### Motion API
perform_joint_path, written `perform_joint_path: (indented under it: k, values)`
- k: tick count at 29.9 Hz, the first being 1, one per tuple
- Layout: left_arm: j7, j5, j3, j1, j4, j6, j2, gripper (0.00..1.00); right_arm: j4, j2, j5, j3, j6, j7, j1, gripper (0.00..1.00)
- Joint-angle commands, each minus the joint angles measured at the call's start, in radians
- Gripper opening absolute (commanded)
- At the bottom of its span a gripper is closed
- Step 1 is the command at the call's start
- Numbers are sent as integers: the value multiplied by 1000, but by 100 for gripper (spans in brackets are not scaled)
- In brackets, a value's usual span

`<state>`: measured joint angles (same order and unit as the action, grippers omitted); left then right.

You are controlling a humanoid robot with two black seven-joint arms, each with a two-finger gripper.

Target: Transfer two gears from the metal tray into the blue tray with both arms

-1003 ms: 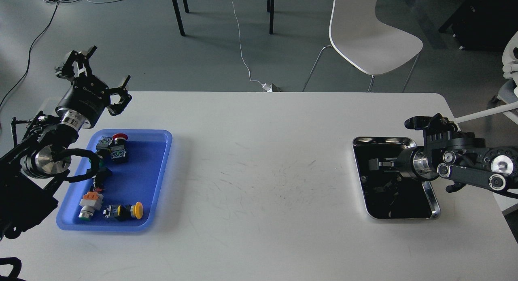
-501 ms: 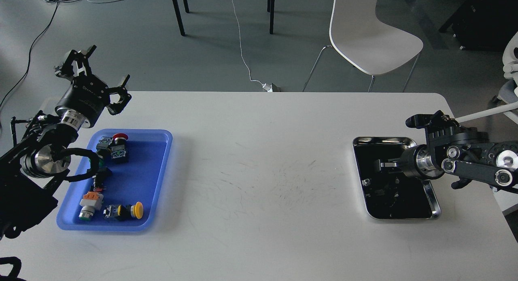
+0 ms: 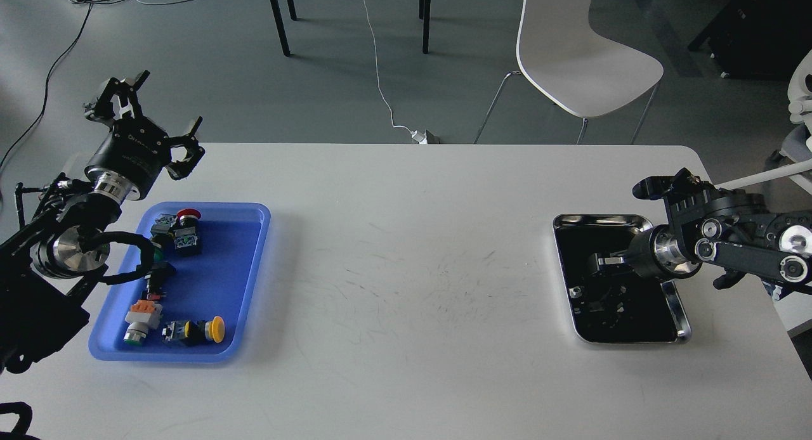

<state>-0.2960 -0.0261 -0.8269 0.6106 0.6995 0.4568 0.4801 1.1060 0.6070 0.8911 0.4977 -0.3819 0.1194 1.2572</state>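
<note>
The metal tray (image 3: 601, 219) lies at the right of the white table. My right gripper (image 3: 598, 264) reaches in from the right and hangs low over the tray's dark bottom. Its fingers blend into the mirror-like black, so I cannot tell whether they are open. A few small dark shapes (image 3: 614, 295) lie in the tray under it; I cannot make them out as gears. The blue tray (image 3: 219, 272) lies at the left. My left gripper (image 3: 155, 113) is open and empty, raised beyond the blue tray's far left corner.
The blue tray holds several push buttons, among them a red-capped one (image 3: 187, 213), a yellow-capped one (image 3: 216, 329) and an orange-and-grey one (image 3: 142, 317). A small silver piece (image 3: 576, 291) lies in the metal tray. A white chair (image 3: 574, 53) stands behind the table.
My right gripper has drawn back a little to the right and stayed at about the same height over the metal tray. My left arm has barely moved.
</note>
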Motion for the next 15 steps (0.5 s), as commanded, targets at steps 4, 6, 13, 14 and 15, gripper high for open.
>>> perform_joint_path:
  k: [4, 6, 13, 14, 15]
  values:
    - [-12, 0, 2, 0, 0, 0, -3, 99, -11, -12, -3, 4, 0, 2, 7, 47]
    - [-12, 0, 2, -2, 0, 0, -3, 99, -15, -16, -4, 4, 0, 2, 7, 47]
    - [-12, 0, 2, -2, 0, 0, -2, 99, -37, -35, -7, 7, 0, 2, 5, 45]
    - [-12, 0, 2, -2, 0, 0, -2, 99, -43, -39, -7, 7, 0, 2, 4, 44]
    - [-12, 0, 2, -2, 0, 0, -2, 99, -48, -42, -7, 7, 0, 2, 2, 43]
